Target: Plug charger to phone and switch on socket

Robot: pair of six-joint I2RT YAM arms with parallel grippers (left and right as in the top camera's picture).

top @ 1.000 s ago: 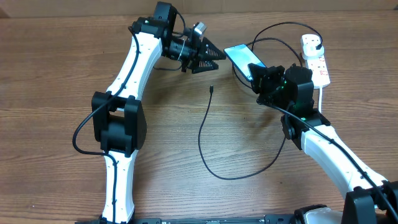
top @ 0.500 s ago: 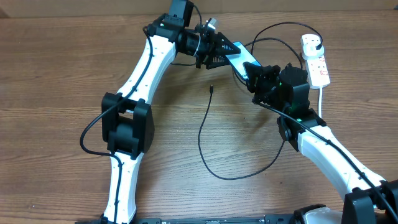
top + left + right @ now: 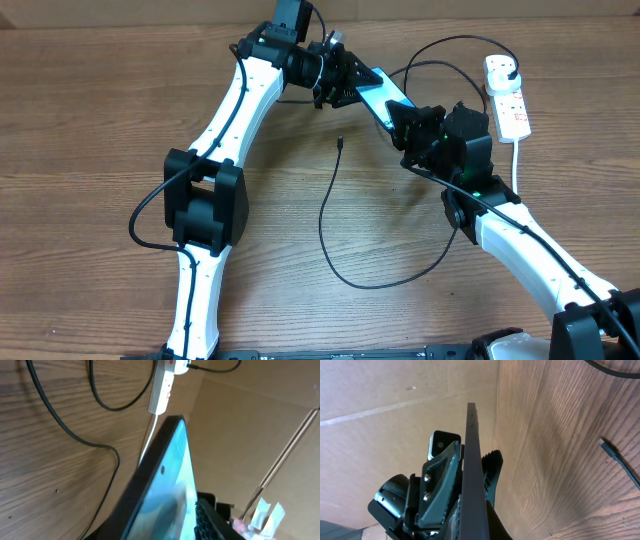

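Overhead view: the phone (image 3: 382, 95) is up off the desk (image 3: 100, 150), held btwn the two arms. Its long side runs from top-left down to bottom-right, and its screen faces up. R claw (image 3: 405, 122) is shut tight on the low right end. L claw (image 3: 345, 85) sits at the top-left end w/ a finger on each side of the phone. Can't tell if it pinches or just sits near.

The charger (image 3: 322, 215) is a thin black wire lying loose on the desk. Its small tip (image 3: 341, 143) lies just below the phone, on the robot's side, not touching it. L claw looks a bit nearer the tip than R claw, so I think L should go get it while R holds the phone. Can't see which end of the phone has the hole.

Only thing w/ something in it: the socket (image 3: 507, 100), far right and well apart, w/ a white plug (image 3: 512, 68) in it. No claw is near its red mark (image 3: 520, 120).
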